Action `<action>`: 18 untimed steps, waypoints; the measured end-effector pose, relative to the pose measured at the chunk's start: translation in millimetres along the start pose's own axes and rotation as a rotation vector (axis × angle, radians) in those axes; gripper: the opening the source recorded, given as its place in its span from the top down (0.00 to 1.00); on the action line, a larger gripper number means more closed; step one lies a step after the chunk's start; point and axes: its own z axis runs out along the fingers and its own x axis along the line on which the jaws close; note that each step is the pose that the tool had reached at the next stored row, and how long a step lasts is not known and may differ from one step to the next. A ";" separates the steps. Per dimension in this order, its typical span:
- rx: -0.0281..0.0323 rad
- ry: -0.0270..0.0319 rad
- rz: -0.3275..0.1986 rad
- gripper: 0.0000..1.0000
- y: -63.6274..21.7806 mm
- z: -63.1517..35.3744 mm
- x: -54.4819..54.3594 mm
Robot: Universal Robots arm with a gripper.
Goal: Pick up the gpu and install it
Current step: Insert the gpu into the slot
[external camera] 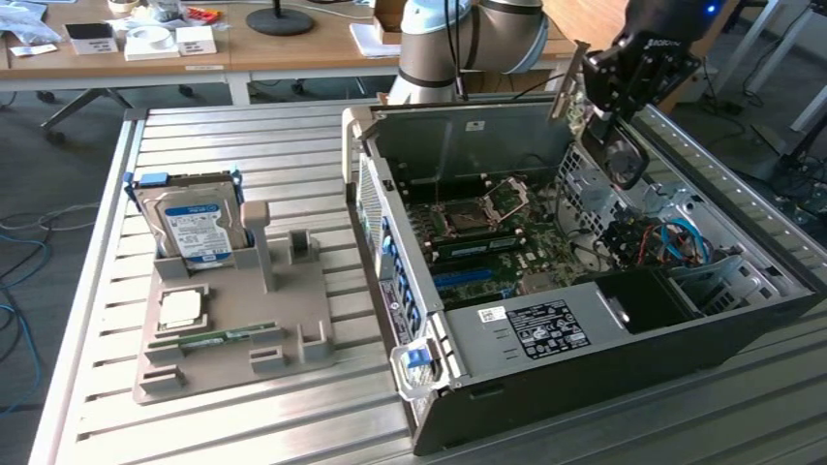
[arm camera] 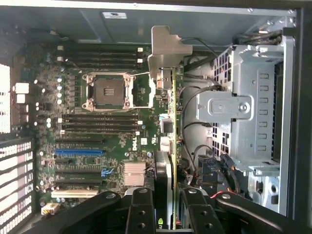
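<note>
While desks (external camera: 259, 53) stand behind the slatted metal table (external camera: 246, 136), the tool (arm camera: 167, 202) grips the gpu (arm camera: 165, 53).

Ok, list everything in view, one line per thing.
gpu: one, black with a silver bracket, held above the open case
computer case: one, black and grey, lying open on the table
motherboard: one, green, inside the case
hard drive: one, silver with a blue-white label, upright in the holder
memory stick: one, green, flat in the holder
holder: one, grey, on the exterior view's left
table: one, silver, slatted
arm: one, grey, behind the case
gripper: one, black, shut on the gpu
</note>
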 end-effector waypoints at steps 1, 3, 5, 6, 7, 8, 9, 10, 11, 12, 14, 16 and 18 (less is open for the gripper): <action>-0.0003 0.0009 -0.018 0.73 0.0 0.0 0.0; -0.0012 0.0028 -0.055 0.73 0.0 0.1 0.0; -0.0022 0.0048 -0.096 0.73 0.0 0.2 0.0; -0.0029 0.0062 -0.124 0.73 0.0 0.3 0.0; -0.0033 0.0071 -0.142 0.73 0.0 0.4 0.0; -0.0038 0.0080 -0.160 0.73 0.0 0.4 0.0; -0.0041 0.0089 -0.178 0.73 -0.1 0.5 0.0; -0.0045 0.0097 -0.196 0.73 -0.1 0.5 0.0; -0.0050 0.0107 -0.216 0.73 -0.1 0.6 0.0; -0.0055 0.0116 -0.234 0.73 -0.1 0.7 0.0; -0.0065 0.0133 -0.270 0.73 -0.1 0.8 0.0; -0.0073 0.0151 -0.306 0.73 -0.1 0.9 0.0; -0.0083 0.0168 -0.343 0.73 -0.1 1.0 0.0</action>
